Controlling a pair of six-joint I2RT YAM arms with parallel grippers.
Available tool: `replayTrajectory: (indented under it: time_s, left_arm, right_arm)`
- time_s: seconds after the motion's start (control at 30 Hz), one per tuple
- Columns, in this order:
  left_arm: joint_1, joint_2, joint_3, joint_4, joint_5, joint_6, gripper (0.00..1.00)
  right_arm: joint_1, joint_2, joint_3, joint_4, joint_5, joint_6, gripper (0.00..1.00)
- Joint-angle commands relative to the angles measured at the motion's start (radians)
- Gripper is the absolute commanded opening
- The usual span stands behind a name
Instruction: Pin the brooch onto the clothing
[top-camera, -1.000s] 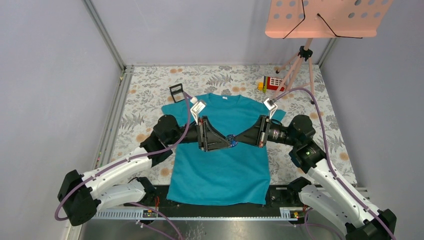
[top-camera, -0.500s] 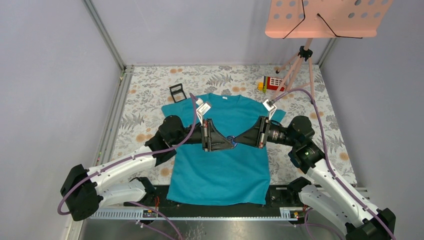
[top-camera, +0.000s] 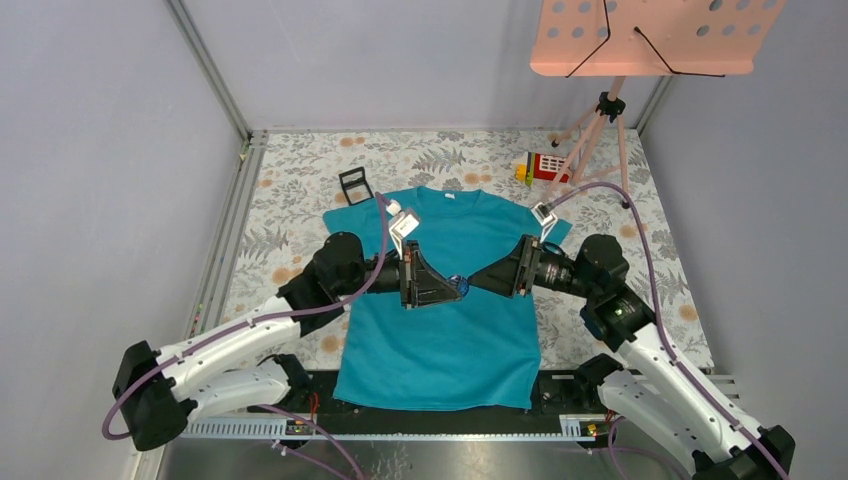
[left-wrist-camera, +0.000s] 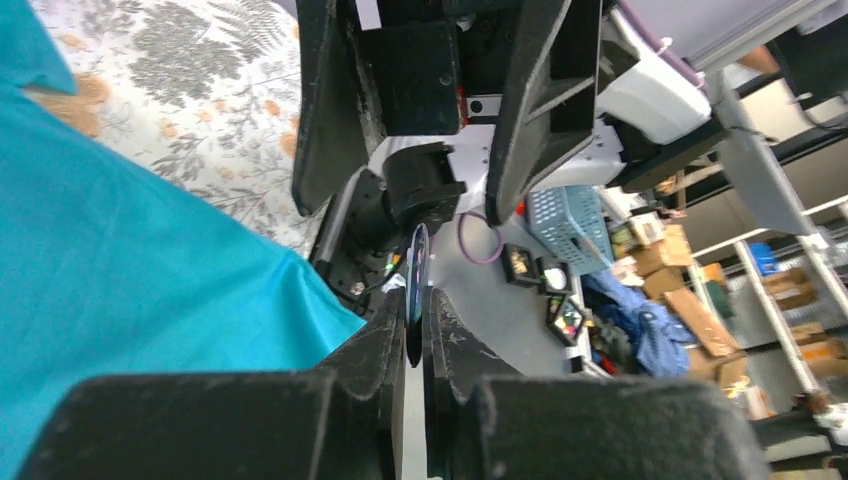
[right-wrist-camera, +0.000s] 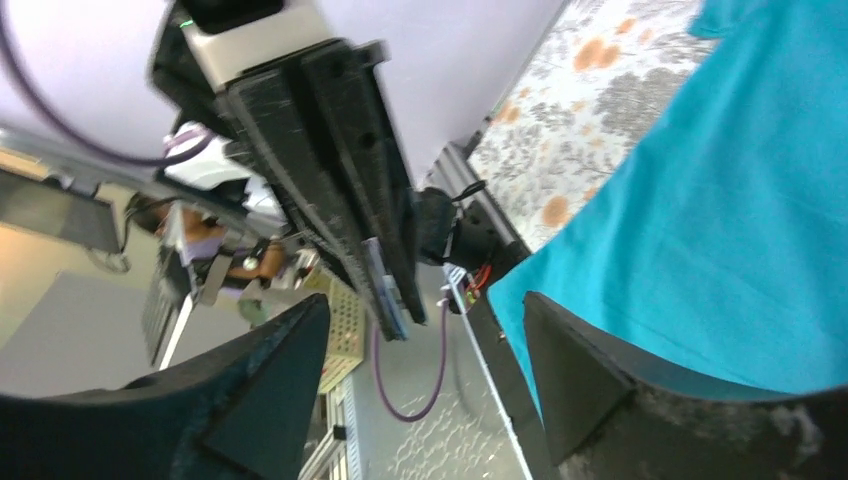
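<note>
left wrist: left gripper (left-wrist-camera: 418, 306) clamped on brooch (left-wrist-camera: 416, 268); right gripper (right-wrist-camera: 425, 305) spread apart over clothing (right-wrist-camera: 720, 200).

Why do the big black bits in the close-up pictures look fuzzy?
Left wrist view: the black fingers of the left gripper sit right by the lens, so they look soft; the dark-blue round brooch pinched between them is crisper. Right wrist view: the black fingers of the right gripper blur the same way. Top external view: sharp and evenly lit across the teal T-shirt.

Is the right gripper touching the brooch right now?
Apart. In the right wrist view the right gripper has its jaws wide open, with gaps either side of the brooch, which the left gripper pinches.
</note>
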Motion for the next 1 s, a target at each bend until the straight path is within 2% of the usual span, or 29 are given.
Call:
replayTrajectory:
  time_s: [0.0, 0.13, 0.27, 0.47, 0.57, 0.67, 0.8, 0.97]
  left_arm:
    - [-0.049, -0.062, 0.123, -0.261, -0.161, 0.266, 0.00]
    - [-0.096, -0.069, 0.217, -0.509, -0.341, 0.434, 0.00]
    - [-0.163, -0.042, 0.337, -0.701, -0.526, 0.582, 0.00]
    - [-0.344, 0.126, 0.603, -0.946, -0.873, 0.862, 0.01]
    - [-0.368, 0.221, 0.648, -0.957, -1.001, 0.923, 0.00]
    - [-0.368, 0.257, 0.651, -0.907, -1.048, 0.959, 0.00]
    - [-0.369, 0.245, 0.600, -0.796, -1.021, 0.988, 0.02]
    - [-0.371, 0.194, 0.498, -0.657, -0.985, 1.023, 0.03]
  right_arm:
    - [0.006, -0.048, 0.058, -0.229, 0.174, -0.093, 0.81]
    - [0.006, -0.080, 0.095, -0.412, 0.314, -0.115, 0.85]
    - [0.006, -0.075, 0.134, -0.536, 0.416, -0.045, 0.85]
    - [0.007, -0.037, 0.095, -0.410, 0.292, 0.208, 0.78]
    - [0.006, -0.045, 0.083, -0.384, 0.268, 0.282, 0.78]
    - [0.006, -0.088, 0.095, -0.450, 0.317, 0.292, 0.78]
    - [0.006, -0.110, 0.090, -0.477, 0.327, 0.333, 0.78]
    - [0.010, -0.106, 0.059, -0.420, 0.303, 0.413, 0.76]
